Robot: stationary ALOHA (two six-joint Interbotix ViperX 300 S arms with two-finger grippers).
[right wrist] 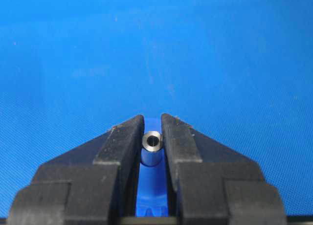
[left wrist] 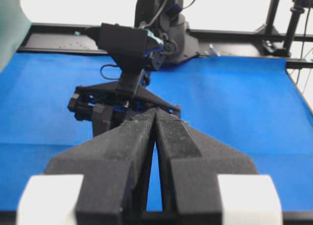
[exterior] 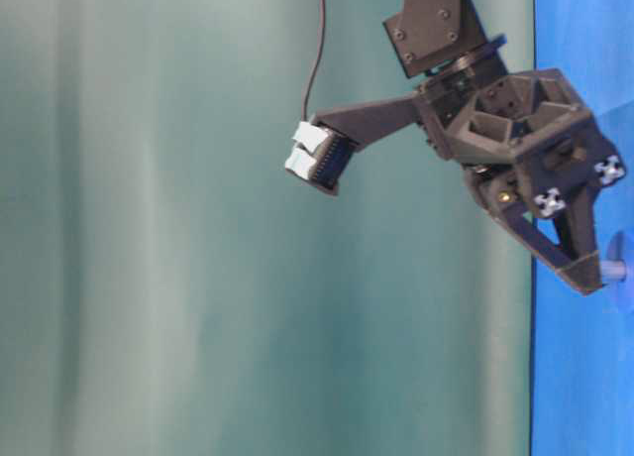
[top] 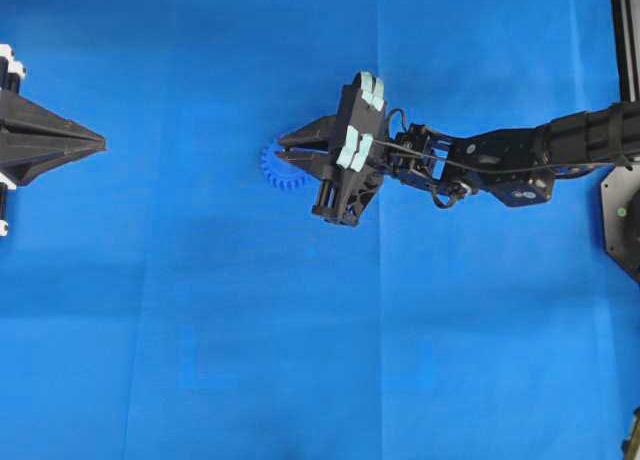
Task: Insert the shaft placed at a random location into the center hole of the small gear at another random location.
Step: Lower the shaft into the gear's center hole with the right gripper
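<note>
Left gripper [top: 100, 140] sits at the left edge of the blue mat [top: 200, 360], its black fingers [left wrist: 132, 137] pressed together to a point with nothing between them; in its own wrist view only a thin slit shows between the two pads. It points toward the middle of the mat and is well apart from the gear.

Near the middle of the mat, a little toward the far edge in the overhead view, lies the gear [top: 275, 168]. Only its left rim and teeth show there, because the right gripper [top: 285, 145] hangs over the rest of it. Whether the centre hole is filled or free cannot be told, as it is covered in every view.

Right gripper reaches in from the right edge, its arm [top: 520, 160] stretching across the mat, its fingertips aimed nearly level, slanting slightly down, over the gear. Its jaws stand narrow and clamp the shaft [right wrist: 151, 146], which is upright between the pads with its ringed end toward the wrist camera. Below the shaft, in that same view, the blue of the gear [right wrist: 149, 195] fills the gap between the fingers. From table level the shaft [exterior: 614, 271] pokes out past the fingertips toward the mat, with a faint blue shape beside it; contact with the gear cannot be told.
</note>
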